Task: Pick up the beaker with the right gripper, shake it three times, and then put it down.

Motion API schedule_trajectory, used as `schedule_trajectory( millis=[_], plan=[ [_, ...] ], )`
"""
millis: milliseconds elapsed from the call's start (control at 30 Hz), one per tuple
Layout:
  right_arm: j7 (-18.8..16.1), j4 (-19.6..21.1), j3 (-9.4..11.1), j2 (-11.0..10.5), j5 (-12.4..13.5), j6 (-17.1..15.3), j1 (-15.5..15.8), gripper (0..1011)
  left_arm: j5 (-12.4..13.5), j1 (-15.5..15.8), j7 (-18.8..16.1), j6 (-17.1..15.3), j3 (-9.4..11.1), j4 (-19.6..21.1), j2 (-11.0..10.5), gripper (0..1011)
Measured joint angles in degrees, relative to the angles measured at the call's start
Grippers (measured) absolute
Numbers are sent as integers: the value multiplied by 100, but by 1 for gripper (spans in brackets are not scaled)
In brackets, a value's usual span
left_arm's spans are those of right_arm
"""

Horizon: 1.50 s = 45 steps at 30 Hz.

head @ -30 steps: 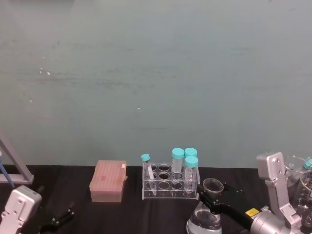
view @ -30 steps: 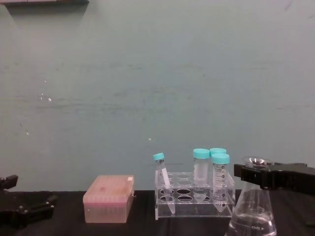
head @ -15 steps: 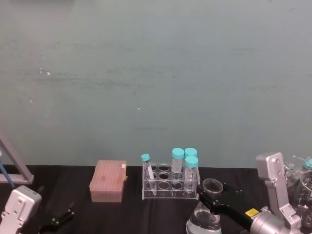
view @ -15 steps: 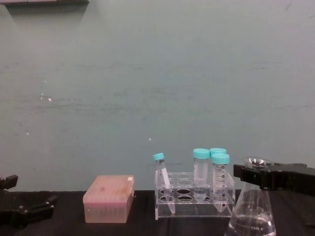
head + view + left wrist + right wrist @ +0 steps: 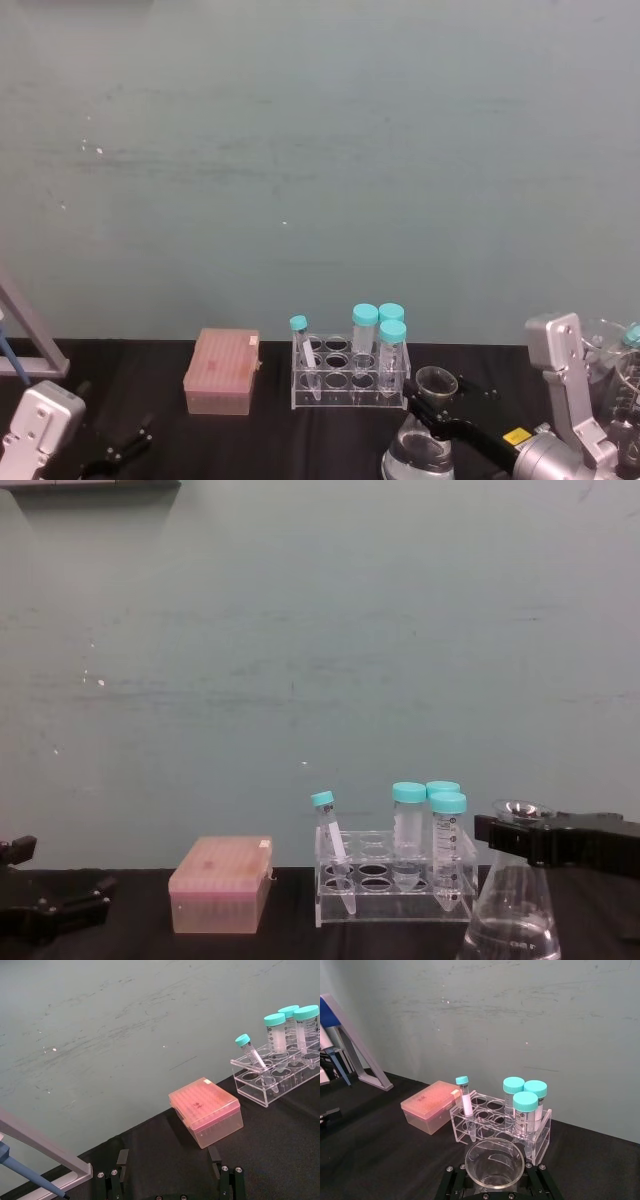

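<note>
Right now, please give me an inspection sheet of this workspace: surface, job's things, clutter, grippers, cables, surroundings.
Surface: black table, no spills seen.
Job's things: the beaker, clear glass, upright, near the right edge.
Clutter: clear tube rack holding four teal-capped tubes, one leaning; pink tip box beside it; pipette stand at far left.
Grippers: right gripper clamped around the beaker's neck below the rim; left gripper low at the left, open, holding nothing.
Cables: nothing seen.
Surroundings: plain teal wall with light scuffs.
</note>
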<state>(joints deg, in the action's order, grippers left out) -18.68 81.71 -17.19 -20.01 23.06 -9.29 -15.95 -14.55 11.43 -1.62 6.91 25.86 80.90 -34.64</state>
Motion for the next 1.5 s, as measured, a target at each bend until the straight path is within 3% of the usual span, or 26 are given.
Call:
schedule_trajectory(
  millis=[333, 967, 1500],
  plan=[
    [0, 0, 0, 0, 1, 1, 0, 479, 0, 0, 0, 0, 0, 0, 0, 1000],
    [1, 0, 1, 0, -1, -1, -1, 1000, 0, 0, 0, 0, 0, 0, 0, 1000],
    [-19, 66, 43, -52, 28, 39, 67, 1003, 0, 0, 0, 0, 0, 0, 0, 1000]
  ],
)
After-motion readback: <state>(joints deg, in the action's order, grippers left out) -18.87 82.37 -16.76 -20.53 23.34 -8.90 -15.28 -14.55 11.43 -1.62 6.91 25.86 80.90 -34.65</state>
